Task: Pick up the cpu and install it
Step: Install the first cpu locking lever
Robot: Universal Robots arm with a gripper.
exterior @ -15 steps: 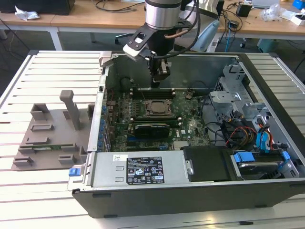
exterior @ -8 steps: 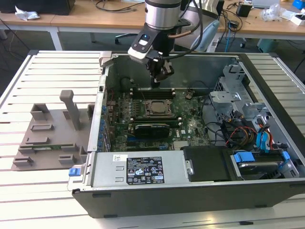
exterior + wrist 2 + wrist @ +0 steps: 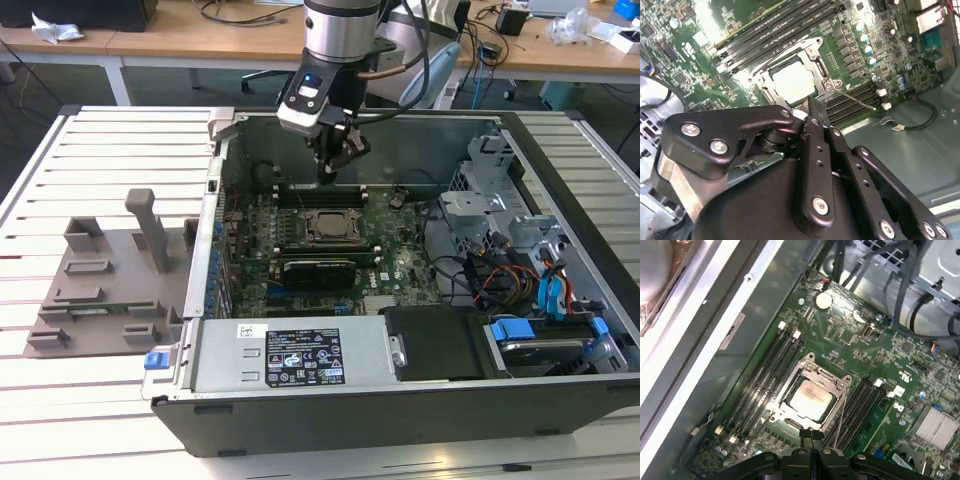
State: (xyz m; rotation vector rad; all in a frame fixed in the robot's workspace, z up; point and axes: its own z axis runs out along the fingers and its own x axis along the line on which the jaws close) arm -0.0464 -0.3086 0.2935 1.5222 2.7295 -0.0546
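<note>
The cpu (image 3: 809, 398) lies flat inside the square socket frame (image 3: 836, 410) on the green motherboard (image 3: 920, 375), its pale metal top facing up; in the second wrist view it shows as a bright square (image 3: 793, 82) with the metal frame around its edges. In the exterior view the socket sits at the centre of the frame (image 3: 328, 226), in the middle of the board, and the chip's top cannot be made out there.

Banks of long dark memory slots (image 3: 767, 375) run along both sides of the socket. A long black card (image 3: 318, 268) stands on the board just below the socket in the exterior view.

The hand (image 3: 328, 172) hangs above the board, just above the socket in the exterior view, touching nothing. Its fingers (image 3: 811, 440) are pressed together with no gap and nothing held between them, tips pointing toward the socket's near edge.

All of this sits in an open computer case (image 3: 560, 150) lying on its side. The case also holds a power supply box (image 3: 290, 352) along the lower edge of the frame, a metal drive cage (image 3: 500, 215) at the right with bundled cables (image 3: 510, 280), and blue latches (image 3: 515, 330) at lower right.

The case rests on a slatted white surface (image 3: 100, 150). To the left of the case, a grey fixture tray (image 3: 100, 280) with raised blocks lies on that surface.
</note>
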